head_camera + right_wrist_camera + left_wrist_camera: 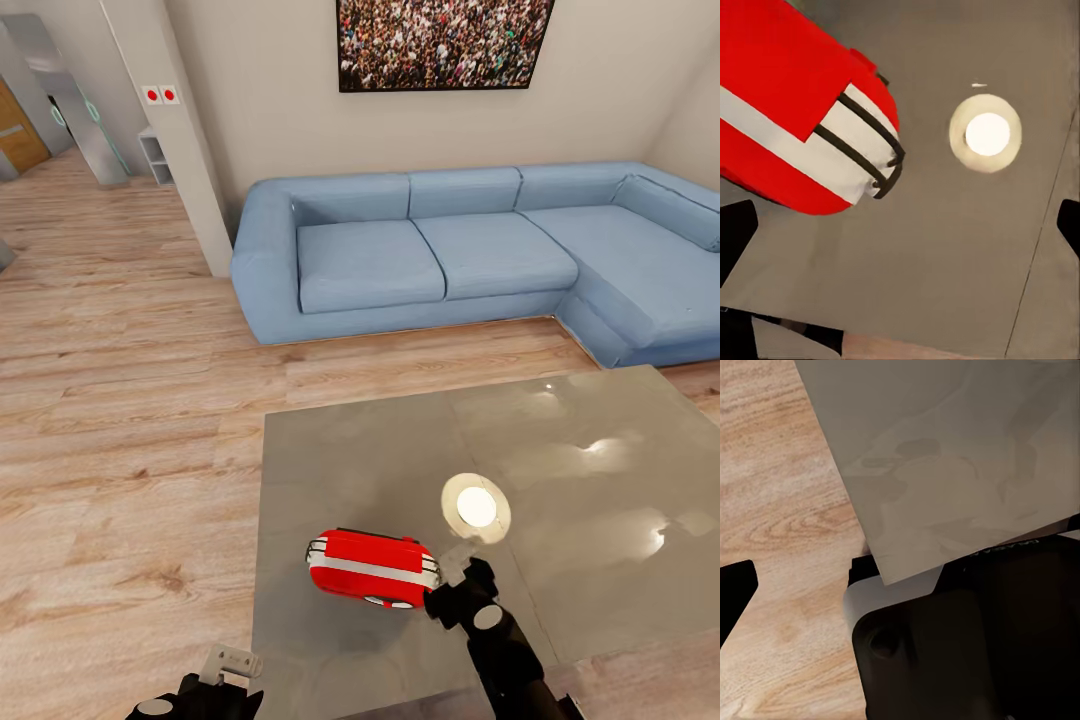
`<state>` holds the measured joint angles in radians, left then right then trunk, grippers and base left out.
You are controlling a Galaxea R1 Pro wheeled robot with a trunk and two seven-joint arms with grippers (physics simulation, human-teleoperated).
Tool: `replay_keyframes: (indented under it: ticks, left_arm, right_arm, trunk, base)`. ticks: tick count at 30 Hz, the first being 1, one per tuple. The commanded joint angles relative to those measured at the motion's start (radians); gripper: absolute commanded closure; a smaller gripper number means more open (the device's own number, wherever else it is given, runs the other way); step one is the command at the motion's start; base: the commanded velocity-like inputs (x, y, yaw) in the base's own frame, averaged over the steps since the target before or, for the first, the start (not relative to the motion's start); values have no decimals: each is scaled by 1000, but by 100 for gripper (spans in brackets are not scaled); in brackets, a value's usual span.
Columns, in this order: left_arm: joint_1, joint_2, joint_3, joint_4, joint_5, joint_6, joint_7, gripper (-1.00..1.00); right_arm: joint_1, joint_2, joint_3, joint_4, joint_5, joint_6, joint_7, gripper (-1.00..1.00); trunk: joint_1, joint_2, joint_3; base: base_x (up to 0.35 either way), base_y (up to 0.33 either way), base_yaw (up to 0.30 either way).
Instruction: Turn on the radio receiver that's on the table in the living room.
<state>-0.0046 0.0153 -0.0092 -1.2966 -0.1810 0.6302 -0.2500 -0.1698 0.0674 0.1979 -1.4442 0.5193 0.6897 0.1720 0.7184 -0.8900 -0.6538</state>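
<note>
The red radio receiver [372, 568], with a white trim band and a thin dark handle, lies on the glossy grey table [560, 470] near its front left part. My right gripper [455, 590] hovers just right of the radio, a little above the tabletop. It is open with nothing between its fingers. In the right wrist view the radio [795, 112] looms close on one side, clear of the spread fingertips [735, 232]. My left gripper [215, 685] hangs low off the table's front left corner, over the floor. It is open and holds nothing.
The blue L-shaped sofa [450, 250] stands beyond the table under a framed crowd photo [445, 40]. Light wood floor [120, 420] stretches to the left. A bright lamp reflection [476, 507] sits on the tabletop. The table corner [945, 457] and my dark base [982, 652] are in the left wrist view.
</note>
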Motion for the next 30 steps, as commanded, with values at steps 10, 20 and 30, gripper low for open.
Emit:
replay_keyframes:
  ticks: [10,20,30]
  left_arm:
    - [0,1,0,2,1,-1,0,-100]
    - [0,3,-1,5,1,-1,0,-100]
    - [0,5,-1,15,0,-2,1,-100]
  right_arm:
    - [-119,-3,0,-10,27,80,82,-100]
    - [-157,0,1,-27,55,129,159,-100]
    - [-162,3,0,-75,168,143,392,-100]
  trunk:
    - [0,0,0]
    - [0,0,0]
    - [0,0,0]
  base:
    - [0,0,0]
    - [0,0,0]
    - [0,0,0]
